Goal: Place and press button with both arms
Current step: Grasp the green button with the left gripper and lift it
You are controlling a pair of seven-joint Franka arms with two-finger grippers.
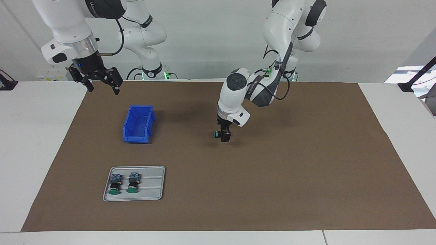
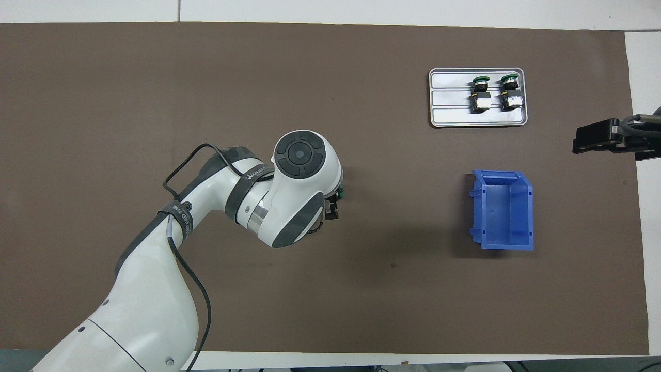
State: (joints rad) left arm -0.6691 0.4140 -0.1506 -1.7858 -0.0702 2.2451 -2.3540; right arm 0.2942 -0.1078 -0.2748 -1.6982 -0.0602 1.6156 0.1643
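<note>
My left gripper (image 1: 224, 135) hangs low over the middle of the brown mat, open at a button (image 1: 218, 134) whose green cap sticks out sideways toward the right arm's end. In the overhead view the wrist hides most of the left gripper (image 2: 333, 206), and only a sliver of the button (image 2: 340, 194) shows. My right gripper (image 1: 103, 87) waits open and empty, raised over the mat's edge at the right arm's end, and the right gripper (image 2: 594, 139) reaches in from that view's side. Two more buttons (image 1: 115, 185) (image 1: 133, 183) lie on a grey tray (image 1: 153, 185).
An empty blue bin (image 1: 139, 124) (image 2: 503, 209) stands on the mat between the robots and the tray (image 2: 454, 116). The brown mat (image 1: 289, 177) covers most of the white table.
</note>
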